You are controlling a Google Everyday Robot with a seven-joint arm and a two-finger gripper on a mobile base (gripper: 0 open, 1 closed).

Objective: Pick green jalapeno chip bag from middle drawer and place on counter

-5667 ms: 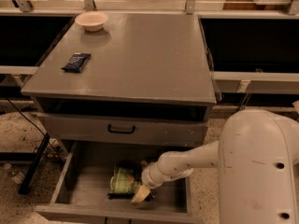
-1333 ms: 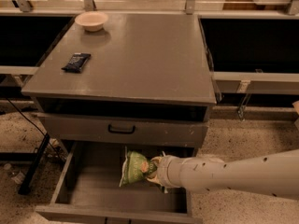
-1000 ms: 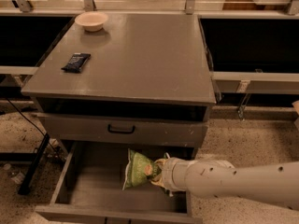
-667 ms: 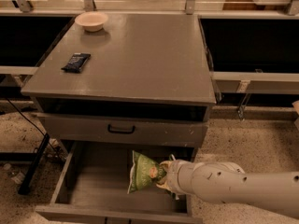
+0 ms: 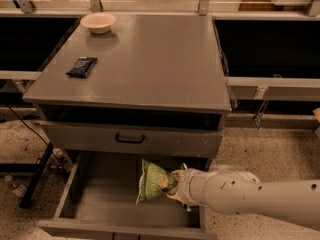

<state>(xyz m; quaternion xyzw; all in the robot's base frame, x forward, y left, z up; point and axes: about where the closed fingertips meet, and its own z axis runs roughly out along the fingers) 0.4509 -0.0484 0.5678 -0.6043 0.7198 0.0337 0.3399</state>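
The green jalapeno chip bag (image 5: 151, 181) hangs upright above the floor of the open middle drawer (image 5: 102, 199), held by its right edge. My gripper (image 5: 173, 184) is shut on the bag, at the end of my white arm that reaches in from the lower right. The counter (image 5: 145, 59) is the large grey cabinet top above the drawers, well above and behind the bag.
A dark navy packet (image 5: 81, 66) and a pale bowl (image 5: 98, 22) lie on the left and back left of the counter. A closed drawer front with a black bar handle (image 5: 130, 138) sits just above the bag. A black stand leg (image 5: 36, 176) is at the left.
The bag has been lifted off the drawer floor and carried to the right and slightly forward with my gripper. My arm has drawn back toward the drawer's right side.
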